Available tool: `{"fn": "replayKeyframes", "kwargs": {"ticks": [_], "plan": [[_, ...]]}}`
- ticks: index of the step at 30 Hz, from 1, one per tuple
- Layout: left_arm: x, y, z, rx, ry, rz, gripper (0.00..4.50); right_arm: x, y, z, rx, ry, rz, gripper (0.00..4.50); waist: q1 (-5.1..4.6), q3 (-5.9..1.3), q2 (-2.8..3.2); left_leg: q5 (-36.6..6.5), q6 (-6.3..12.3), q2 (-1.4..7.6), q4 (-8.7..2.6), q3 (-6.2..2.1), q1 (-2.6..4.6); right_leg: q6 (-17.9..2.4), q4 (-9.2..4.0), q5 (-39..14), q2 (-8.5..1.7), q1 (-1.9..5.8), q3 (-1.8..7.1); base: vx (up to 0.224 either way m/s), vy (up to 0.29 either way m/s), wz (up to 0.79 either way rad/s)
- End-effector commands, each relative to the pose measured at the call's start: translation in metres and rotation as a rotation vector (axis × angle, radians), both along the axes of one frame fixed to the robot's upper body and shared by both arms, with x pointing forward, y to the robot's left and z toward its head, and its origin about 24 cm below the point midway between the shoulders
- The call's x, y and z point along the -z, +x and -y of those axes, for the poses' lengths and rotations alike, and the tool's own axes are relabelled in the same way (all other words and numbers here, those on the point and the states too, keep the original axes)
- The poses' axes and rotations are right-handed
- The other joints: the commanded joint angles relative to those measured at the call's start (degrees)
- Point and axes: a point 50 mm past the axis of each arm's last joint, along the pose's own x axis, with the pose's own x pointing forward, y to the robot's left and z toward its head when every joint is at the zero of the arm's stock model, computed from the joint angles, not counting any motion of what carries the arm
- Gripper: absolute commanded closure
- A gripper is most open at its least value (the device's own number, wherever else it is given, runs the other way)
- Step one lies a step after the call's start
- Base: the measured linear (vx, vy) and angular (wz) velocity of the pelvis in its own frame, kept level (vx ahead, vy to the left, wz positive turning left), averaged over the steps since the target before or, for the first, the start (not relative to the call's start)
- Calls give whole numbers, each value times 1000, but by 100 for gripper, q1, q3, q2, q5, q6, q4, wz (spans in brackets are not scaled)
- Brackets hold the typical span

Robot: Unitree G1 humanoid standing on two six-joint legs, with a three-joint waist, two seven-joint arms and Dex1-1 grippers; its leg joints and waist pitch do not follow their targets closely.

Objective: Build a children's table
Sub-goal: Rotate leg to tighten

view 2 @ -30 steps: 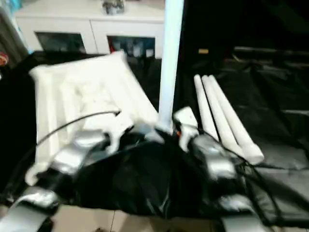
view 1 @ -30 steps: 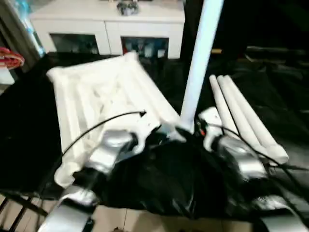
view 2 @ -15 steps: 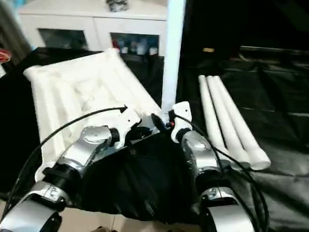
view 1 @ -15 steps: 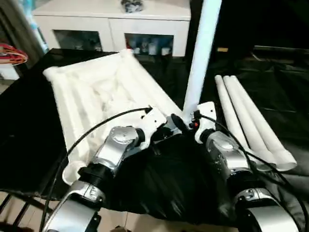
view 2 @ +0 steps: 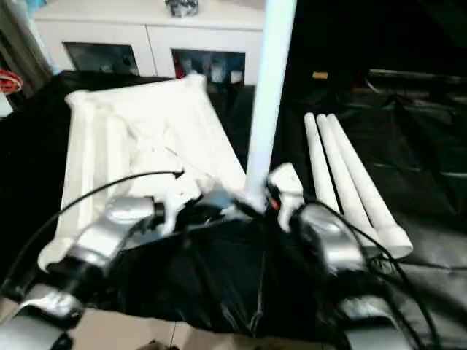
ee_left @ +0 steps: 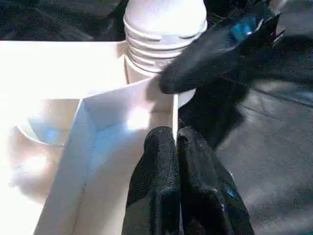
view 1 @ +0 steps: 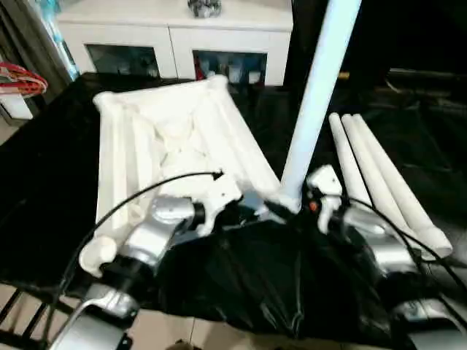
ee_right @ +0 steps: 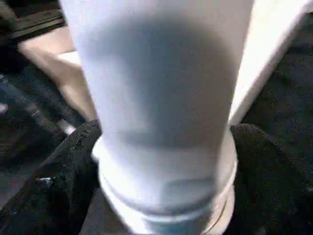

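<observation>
The white table top [view 1: 175, 138] lies underside up on black cloth. One white leg [view 1: 314, 109] stands upright in its near right corner socket [ee_left: 164, 54], threaded end down. My left gripper [ee_left: 176, 147] is shut on the thin rim wall of the table top beside that socket. My right gripper [ee_right: 161, 161] is open, one black finger [ee_right: 63, 191] on each side of the leg's base; one of these fingers [ee_left: 205, 54] lies against the leg's collar in the left wrist view. Three more legs [view 1: 379, 182] lie side by side on the cloth to the right.
A white cabinet [view 1: 175, 36] with glass-fronted compartments stands behind the work surface. A red object [view 1: 22, 80] sits at the far left. The cloth hangs over the near edge [view 1: 241, 306], with pale floor below.
The camera has shifted and the view has moved a little. Both grippers stay at the near right corner and the leg stays upright.
</observation>
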Motion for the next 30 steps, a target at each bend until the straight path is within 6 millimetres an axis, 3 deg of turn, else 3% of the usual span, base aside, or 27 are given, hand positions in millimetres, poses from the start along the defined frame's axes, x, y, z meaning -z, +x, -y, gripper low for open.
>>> {"fn": "replayKeyframes", "kwargs": {"ticks": [1, 10, 20, 24, 28, 30], "plan": [[-12, -2, 8, 71, -63, 45, 450, -2, -3, -3, -57, 0, -1, 18, 23, -356, -67, -1258, 473, 279, -378, -112, 54, -1295, -421, -1536, -403, 285, 248, 0, 0, 0], [-11, -10, -3, 171, -28, -9, 450, -1, -12, -5, -165, -20, -29, 70, 70, -368, -77, -1125, 447, 279, -372, -107, 66, -1321, -392, -1384, -402, 283, 252, 0, 0, 0], [-11, -8, -1, 141, -38, -8, 450, 1, -16, -8, -184, 3, -52, 133, 35, -365, -75, -1142, 424, 268, -367, -109, 60, -1263, -409, -1546, -401, 289, 253, 0, 0, 0], [-11, 1, 9, 37, -42, 33, 450, 6, -7, -14, -43, 12, -40, 152, 36, -362, -90, -1148, 411, 271, -371, -114, 67, -1263, -414, -1537, -405, 283, 255, 0, 0, 0], [-12, 13, 27, -92, -43, 74, 450, 15, 10, -27, 218, -8, -42, 169, -70, -331, -99, -1422, 165, 231, -397, -146, 85, -1060, -496, -2277, -424, 268, 241, 0, 0, 0], [-13, 17, 34, -133, -47, 83, 450, 16, 13, -34, 260, 1, -47, 172, -105, -325, -102, -1539, 153, 221, -393, -146, 99, -975, -534, -2485, -424, 254, 243, 0, 0, 0]]}}
